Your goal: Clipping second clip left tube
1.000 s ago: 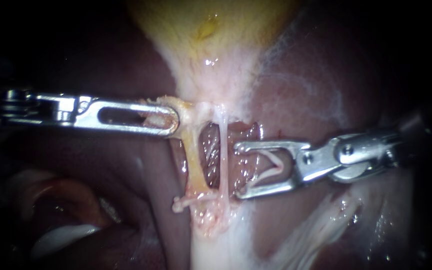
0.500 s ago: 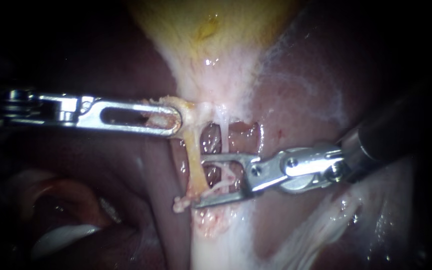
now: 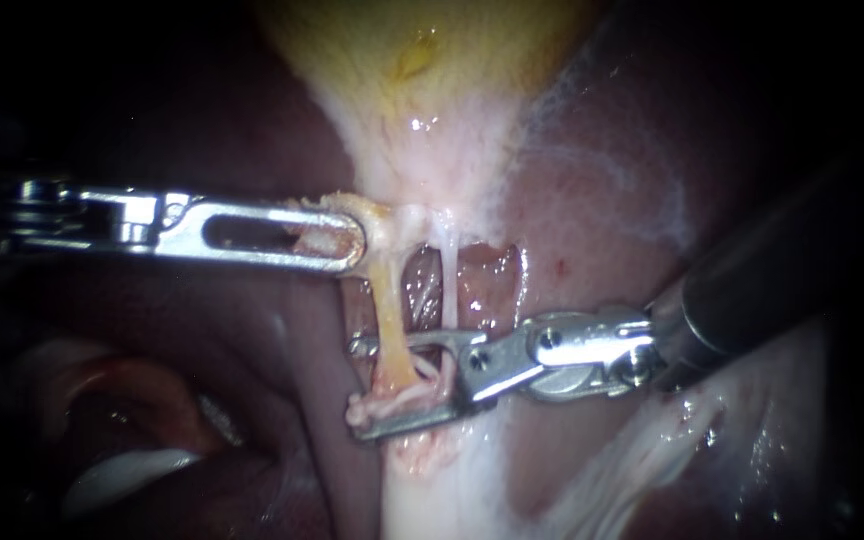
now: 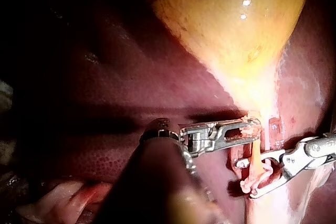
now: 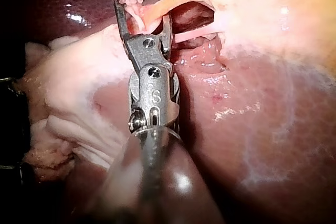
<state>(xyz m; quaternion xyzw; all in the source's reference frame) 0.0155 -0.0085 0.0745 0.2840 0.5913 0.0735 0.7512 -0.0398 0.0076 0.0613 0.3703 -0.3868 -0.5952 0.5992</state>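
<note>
Tension on the gallbladder (image 3: 422, 90) comes from the left instrument (image 3: 352, 241), whose jaws are clamped on tissue at its narrow lower end, right where the two tubes leave it. The left tube (image 3: 385, 310), the thicker yellowish one, hangs taut from that grip and runs down across the liver (image 3: 592, 220). The thin white right tube (image 3: 449, 285) lies just beside it. The right instrument (image 3: 360, 388) reaches in low across both tubes. Its jaws stand apart, one on each side of the left tube's lower end, with a clear gap between them. The right wrist view shows the tube passing through that gap rather than being pinched. A pale curl (image 3: 384, 405) sits between the jaws by the tube, and I cannot tell whether it is a clip or a loose strand of tissue. A first clip is already closed across the left tube's lower end. By my reading, the approach and the straddling of the tube are done. What is left is to check that the tips reach past the tube's far side, press the jaws together to set the second clip, and then open and back out. The right tube sits close to the jaws' hinge, so catching it in the squeeze looks like the main risk.
</note>
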